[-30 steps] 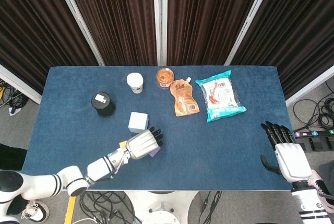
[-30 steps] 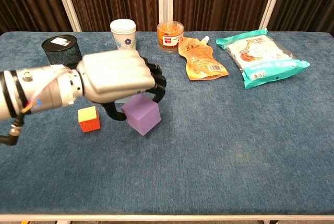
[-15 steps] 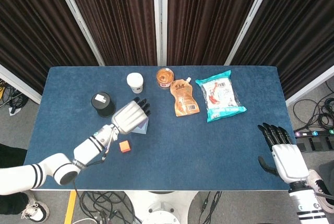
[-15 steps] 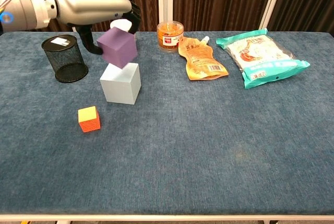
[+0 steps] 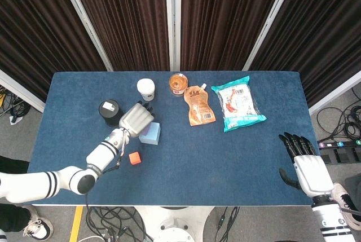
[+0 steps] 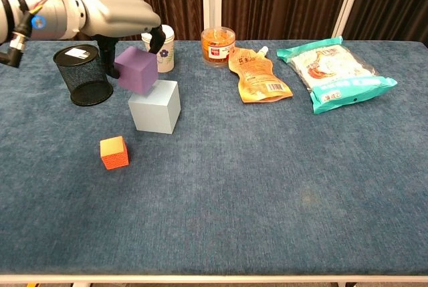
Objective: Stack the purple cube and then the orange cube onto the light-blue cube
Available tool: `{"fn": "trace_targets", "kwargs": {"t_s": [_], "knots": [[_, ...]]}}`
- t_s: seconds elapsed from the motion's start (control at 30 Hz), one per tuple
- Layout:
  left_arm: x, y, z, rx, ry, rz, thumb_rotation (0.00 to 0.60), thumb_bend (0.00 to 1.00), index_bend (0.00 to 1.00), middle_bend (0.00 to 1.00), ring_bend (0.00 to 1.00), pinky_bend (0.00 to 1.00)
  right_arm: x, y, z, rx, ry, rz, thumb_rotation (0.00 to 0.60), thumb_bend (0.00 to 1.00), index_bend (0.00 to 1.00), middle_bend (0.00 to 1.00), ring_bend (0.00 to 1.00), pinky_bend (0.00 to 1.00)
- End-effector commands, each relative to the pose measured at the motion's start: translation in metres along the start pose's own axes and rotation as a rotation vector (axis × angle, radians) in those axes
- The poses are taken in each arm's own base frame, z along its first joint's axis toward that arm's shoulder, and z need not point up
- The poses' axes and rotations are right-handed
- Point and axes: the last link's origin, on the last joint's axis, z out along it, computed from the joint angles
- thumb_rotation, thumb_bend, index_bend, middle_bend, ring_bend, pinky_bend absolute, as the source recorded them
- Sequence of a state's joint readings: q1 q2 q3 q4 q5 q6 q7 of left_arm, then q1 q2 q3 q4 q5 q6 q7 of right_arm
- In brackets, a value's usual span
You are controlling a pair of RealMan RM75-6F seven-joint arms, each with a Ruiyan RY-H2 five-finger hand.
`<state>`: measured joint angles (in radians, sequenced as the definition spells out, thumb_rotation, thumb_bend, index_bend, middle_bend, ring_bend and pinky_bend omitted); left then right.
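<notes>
We have brought the purple cube [image 6: 136, 69], gripped in our left robot hand [image 6: 114, 11], down toward the light-blue cube [image 6: 154, 106] (tilted, overhanging its left edge), so it needs recentring.

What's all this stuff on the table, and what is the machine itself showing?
purple cube: one, purple, held tilted over the light-blue cube's left edge
light-blue cube: one, pale blue, left of centre
orange cube: one, orange, near left
mesh cup: one, black, far left
paper cup: one, white, back
jar: one, orange contents, back centre
pouch: one, orange, lying flat
snack bag: one, teal, right
table: one, blue cloth
left hand: grips the purple cube
right hand: fingers apart, off the table's right edge
</notes>
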<state>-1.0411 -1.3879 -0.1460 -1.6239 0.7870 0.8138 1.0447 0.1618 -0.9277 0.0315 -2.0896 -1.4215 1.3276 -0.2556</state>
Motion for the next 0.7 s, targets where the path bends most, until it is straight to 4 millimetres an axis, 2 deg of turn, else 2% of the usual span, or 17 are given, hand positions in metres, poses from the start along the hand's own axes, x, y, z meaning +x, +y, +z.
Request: {"fn": "trace_targets", "kwargs": {"t_s": [0.03, 0.3, 0.7], "knots": [[0.007, 0.015, 0.001, 0.002, -0.034, -0.058, 0.6, 0.2, 0.59, 0.41, 0.27, 0.38, 0.0, 0.0, 0.0, 0.0, 0.001, 0.001, 0.6, 0.29, 0.0, 0.04, 0.0, 0.0], [0.019, 0.011, 0.013, 0.055, -0.034, -0.142, 0.6, 0.2, 0.59, 0.41, 0.27, 0.38, 0.001, 0.001, 0.001, -0.006, 0.006, -0.002, 0.6, 0.29, 0.0, 0.04, 0.0, 0.0], [0.015, 0.015, 0.012, 0.135, -0.078, -0.173, 0.6, 0.2, 0.59, 0.41, 0.27, 0.37, -0.001, 0.001, 0.002, -0.012, 0.01, -0.013, 0.6, 0.29, 0.0, 0.04, 0.0, 0.0]]}}
